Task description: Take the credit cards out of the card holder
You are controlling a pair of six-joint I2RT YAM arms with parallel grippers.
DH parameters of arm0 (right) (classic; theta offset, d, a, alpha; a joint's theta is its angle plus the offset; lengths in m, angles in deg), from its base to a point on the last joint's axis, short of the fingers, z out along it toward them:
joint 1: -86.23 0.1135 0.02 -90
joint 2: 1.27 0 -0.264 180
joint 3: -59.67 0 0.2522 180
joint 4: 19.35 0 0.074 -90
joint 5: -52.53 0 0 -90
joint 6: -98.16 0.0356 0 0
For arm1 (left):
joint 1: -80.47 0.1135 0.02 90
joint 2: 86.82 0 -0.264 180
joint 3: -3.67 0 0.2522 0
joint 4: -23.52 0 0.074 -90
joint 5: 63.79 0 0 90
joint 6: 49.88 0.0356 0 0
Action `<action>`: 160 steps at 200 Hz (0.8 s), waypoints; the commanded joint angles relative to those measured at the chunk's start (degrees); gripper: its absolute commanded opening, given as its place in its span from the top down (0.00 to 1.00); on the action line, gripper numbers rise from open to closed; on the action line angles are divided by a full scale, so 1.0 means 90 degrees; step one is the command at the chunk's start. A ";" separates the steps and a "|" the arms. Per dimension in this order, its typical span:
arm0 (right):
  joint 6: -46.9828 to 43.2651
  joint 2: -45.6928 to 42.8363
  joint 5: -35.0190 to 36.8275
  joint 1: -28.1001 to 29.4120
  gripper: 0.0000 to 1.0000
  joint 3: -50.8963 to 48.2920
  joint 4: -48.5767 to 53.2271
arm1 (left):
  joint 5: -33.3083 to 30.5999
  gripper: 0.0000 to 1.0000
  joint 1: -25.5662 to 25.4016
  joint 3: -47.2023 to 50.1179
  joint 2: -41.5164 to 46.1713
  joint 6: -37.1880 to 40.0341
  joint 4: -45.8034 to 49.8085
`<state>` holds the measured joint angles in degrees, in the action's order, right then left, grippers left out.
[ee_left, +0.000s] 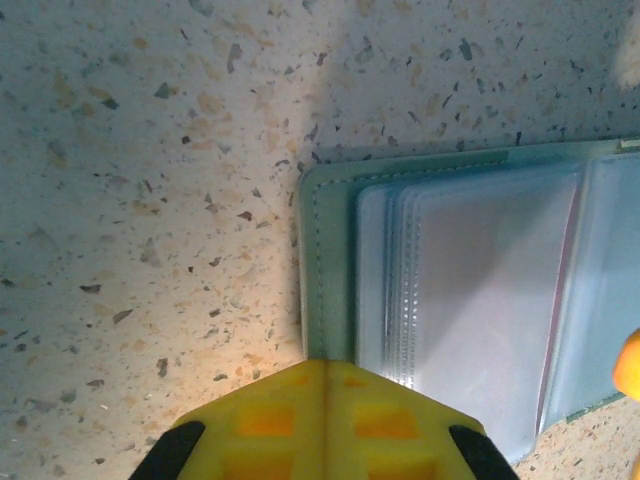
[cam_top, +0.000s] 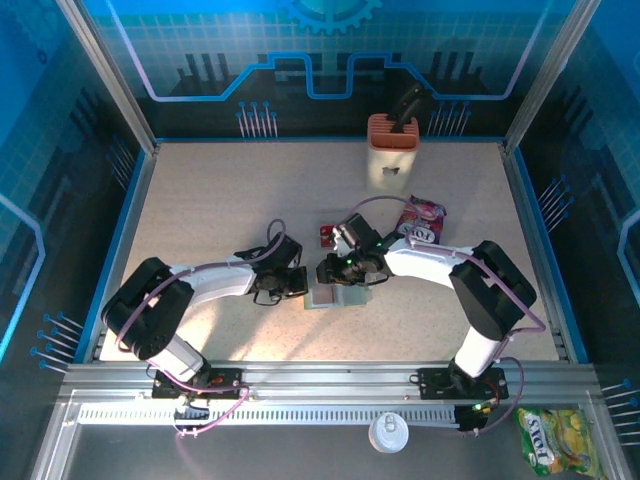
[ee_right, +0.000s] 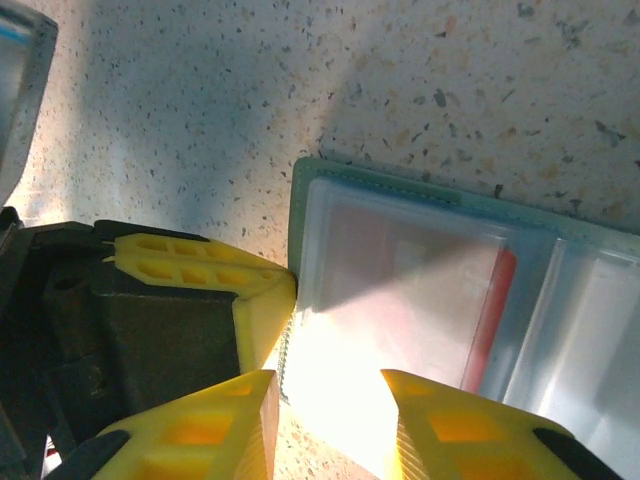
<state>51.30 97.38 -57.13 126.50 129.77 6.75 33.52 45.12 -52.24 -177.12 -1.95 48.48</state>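
The card holder lies open on the table between the two arms, its grey-green border framing clear plastic sleeves. A red card shows edge-on inside one sleeve. My left gripper is shut, its tip resting on the holder's left border. My right gripper is open just above the same panel, fingers either side of a glaring patch of sleeve. A small red and dark card lies on the table behind the right gripper.
A crinkled purple-red snack packet lies behind the right arm. A tall orange-and-cream block stands at the back. The left gripper's yellow fingers sit close beside the right gripper. Blue walls enclose the speckled table.
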 commanded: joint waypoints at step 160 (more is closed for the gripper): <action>-0.0058 0.0475 -0.0219 -0.0070 0.66 -0.0026 0.0182 | 0.0057 0.96 0.0060 -0.0020 -0.0213 -0.0133 0.0063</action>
<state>51.26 100.51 -58.96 126.50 129.77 7.03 33.98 45.40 -52.37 -177.62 -2.65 48.33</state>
